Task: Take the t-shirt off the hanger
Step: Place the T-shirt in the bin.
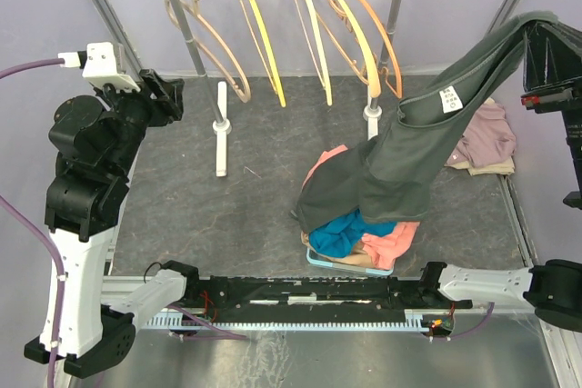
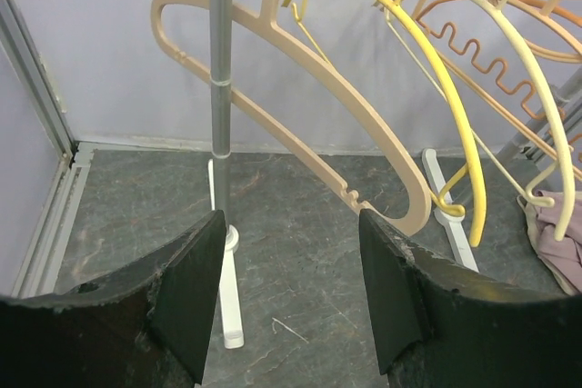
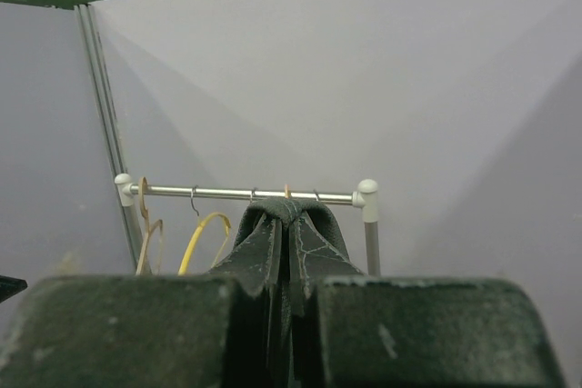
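From above, the dark grey t-shirt (image 1: 409, 147) stretches from the raised right fingers (image 1: 544, 43) down onto a clothes pile (image 1: 359, 238) on the bench (image 1: 209, 215). Left wrist: the left fingers (image 2: 205, 243) stand wide apart, empty, facing hangers (image 2: 318, 79). Right wrist: fingers pinched tight on the dark cloth.

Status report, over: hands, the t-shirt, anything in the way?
Left hand open, empty, facing the rack. Right hand shut on grey t-shirt, raised, clear of the hangers. Shirt's lower end drapes onto the clothes pile.
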{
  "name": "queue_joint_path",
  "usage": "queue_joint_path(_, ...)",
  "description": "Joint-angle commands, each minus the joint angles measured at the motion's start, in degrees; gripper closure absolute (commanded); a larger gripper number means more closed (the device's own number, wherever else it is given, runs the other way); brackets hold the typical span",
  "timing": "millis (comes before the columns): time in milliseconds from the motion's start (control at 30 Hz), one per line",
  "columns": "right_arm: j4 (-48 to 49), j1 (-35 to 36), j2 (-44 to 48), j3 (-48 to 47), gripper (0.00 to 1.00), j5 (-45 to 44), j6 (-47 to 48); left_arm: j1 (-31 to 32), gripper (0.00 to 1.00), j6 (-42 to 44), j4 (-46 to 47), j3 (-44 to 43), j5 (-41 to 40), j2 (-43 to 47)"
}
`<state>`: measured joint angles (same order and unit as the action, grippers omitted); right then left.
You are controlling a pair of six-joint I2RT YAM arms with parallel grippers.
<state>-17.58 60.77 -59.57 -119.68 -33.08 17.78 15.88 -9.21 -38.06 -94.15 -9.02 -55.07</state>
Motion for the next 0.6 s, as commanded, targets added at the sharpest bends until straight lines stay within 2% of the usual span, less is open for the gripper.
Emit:
queue_joint_path(0,0.29,0.33,0.95,2.07,0.99,-2.63,1.38,0.07,0.33,-2.21,0.74,-1.89,1.30,0.07)
queue_joint_path(233,-5.80,0.28,1.86,4.98,0.99,-3.46,-1.52,0.03,0.33,-2.54,0.64,-1.57,1.59,0.36)
queue_joint_path(400,-14.65,0.31,0.32,5.43,0.99,2.13,-8.58,0.04,0.33,-2.74,0.37,-1.25,1.66,0.66)
queue_joint_path(567,-17.39,0.35,0.32,9.60,0.99,8.40,-15.54,0.02,0.33,-2.92,0.06,-1.06,1.49,1.01)
